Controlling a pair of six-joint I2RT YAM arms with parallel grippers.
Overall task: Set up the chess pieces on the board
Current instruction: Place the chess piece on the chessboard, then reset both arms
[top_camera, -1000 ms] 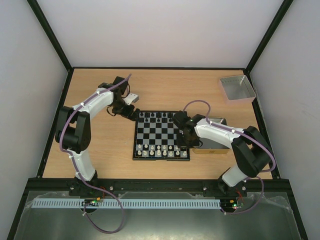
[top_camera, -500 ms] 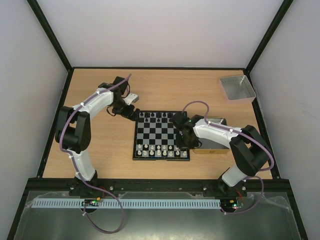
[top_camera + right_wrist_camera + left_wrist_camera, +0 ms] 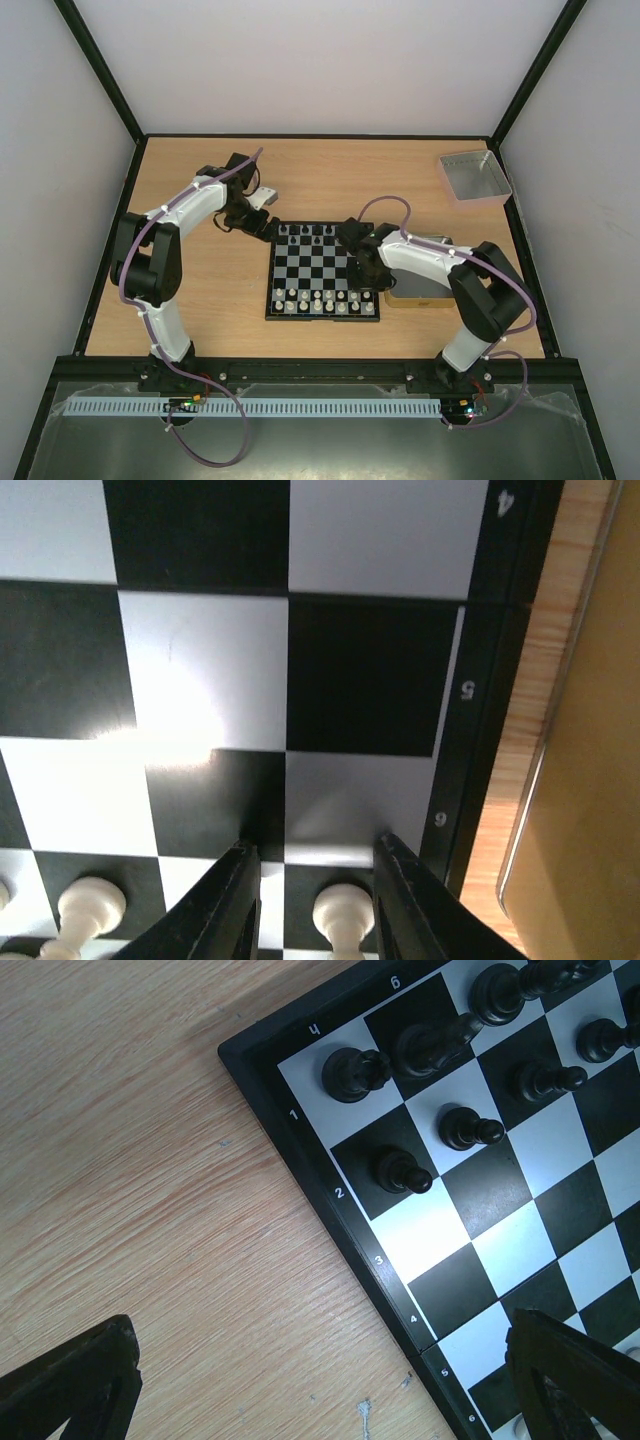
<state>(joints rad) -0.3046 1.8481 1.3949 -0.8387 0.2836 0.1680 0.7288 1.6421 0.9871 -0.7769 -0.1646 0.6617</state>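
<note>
The board point(image 3: 322, 270) lies mid-table, with black pieces point(image 3: 315, 233) on its far rows and cream-white pieces point(image 3: 320, 300) on its near rows. My left gripper point(image 3: 262, 225) hovers open and empty at the board's far left corner. In the left wrist view point(image 3: 320, 1345) it spans the board rim point(image 3: 330, 1210), with black pieces point(image 3: 355, 1070) ahead. My right gripper point(image 3: 358, 250) is low over the board's right edge. In the right wrist view point(image 3: 315, 848) it is open, and a white pawn point(image 3: 343, 912) stands between its fingers point(image 3: 225, 910) with a gap on each side.
A tan-rimmed tray point(image 3: 420, 290) sits against the board's right side and shows in the right wrist view point(image 3: 590, 780). A clear grey bin point(image 3: 474, 176) stands at the far right corner. Another white piece point(image 3: 90, 905) stands left of the pawn.
My right gripper has moved only slightly. The left arm has not moved.
</note>
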